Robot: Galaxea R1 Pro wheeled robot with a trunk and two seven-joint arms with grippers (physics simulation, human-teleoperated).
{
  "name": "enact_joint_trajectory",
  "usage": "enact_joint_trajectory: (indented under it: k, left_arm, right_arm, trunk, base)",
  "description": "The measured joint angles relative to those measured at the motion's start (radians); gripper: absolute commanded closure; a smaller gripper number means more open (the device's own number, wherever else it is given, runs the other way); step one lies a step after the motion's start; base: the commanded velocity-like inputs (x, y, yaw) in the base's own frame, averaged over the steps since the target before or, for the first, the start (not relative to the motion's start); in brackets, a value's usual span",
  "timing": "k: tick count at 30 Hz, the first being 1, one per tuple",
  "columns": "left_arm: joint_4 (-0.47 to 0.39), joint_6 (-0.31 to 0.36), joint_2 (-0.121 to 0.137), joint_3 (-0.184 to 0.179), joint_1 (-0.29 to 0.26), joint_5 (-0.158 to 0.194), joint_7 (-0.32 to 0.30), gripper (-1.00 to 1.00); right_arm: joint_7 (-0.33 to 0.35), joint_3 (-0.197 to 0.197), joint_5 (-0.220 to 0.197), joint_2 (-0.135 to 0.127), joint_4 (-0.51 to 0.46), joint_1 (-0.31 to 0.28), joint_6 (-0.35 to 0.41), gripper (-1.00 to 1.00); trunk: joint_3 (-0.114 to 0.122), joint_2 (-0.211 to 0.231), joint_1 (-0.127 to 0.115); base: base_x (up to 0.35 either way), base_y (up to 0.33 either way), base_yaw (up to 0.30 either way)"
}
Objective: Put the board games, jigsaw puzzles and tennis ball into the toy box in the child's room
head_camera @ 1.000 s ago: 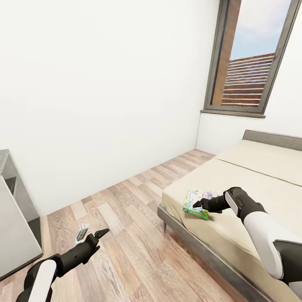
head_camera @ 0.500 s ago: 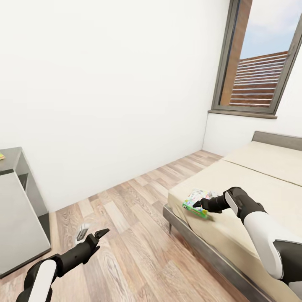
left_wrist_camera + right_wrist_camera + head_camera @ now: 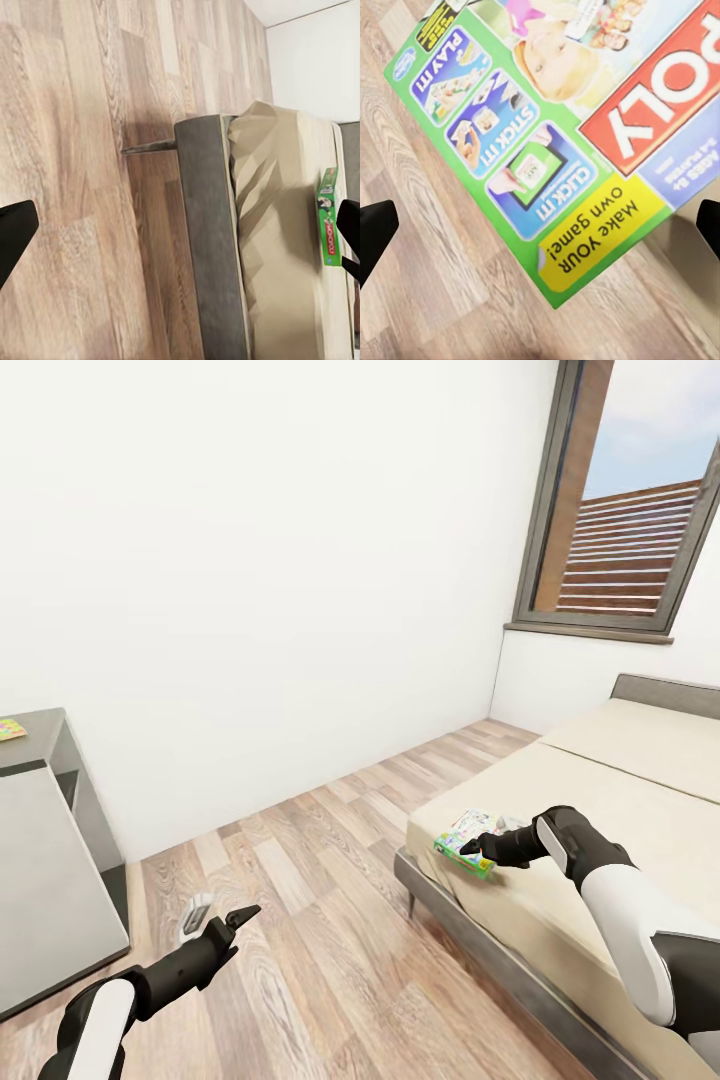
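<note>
Board game (image 3: 464, 842): flat box, green edges, busy printed lid with a red band in white letters (image 3: 585, 120). Held at the bed's (image 3: 600, 800) near corner, tilted, one end out past the mattress edge over the floor; whether it touches the mattress cannot be told. Bed: beige mattress, thin grey frame (image 3: 214, 247).

Jigsaw puzzle (image 3: 10, 729): small flat multicoloured square, lying on the dark grey counter (image 3: 45, 740) by the white wall.

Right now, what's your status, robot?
Right gripper at board game by bed edge, grip unclear. Left gripper open, over floor. Nothing in the way.
</note>
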Motion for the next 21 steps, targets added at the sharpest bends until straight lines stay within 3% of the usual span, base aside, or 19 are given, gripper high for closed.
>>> enact_joint_trajectory:
  k: [21]
  left_arm:
    - [0.001,0.0,0.0,0.0,-0.001,-0.002,0.0,-1.0]
  right_arm:
    - [0.001,-0.001,0.0,-0.005,-0.008,0.0,0.001,-1.0]
  trunk:
    - [0.0,0.0,0.0]
  base:
    - [0.0,0.0,0.002]
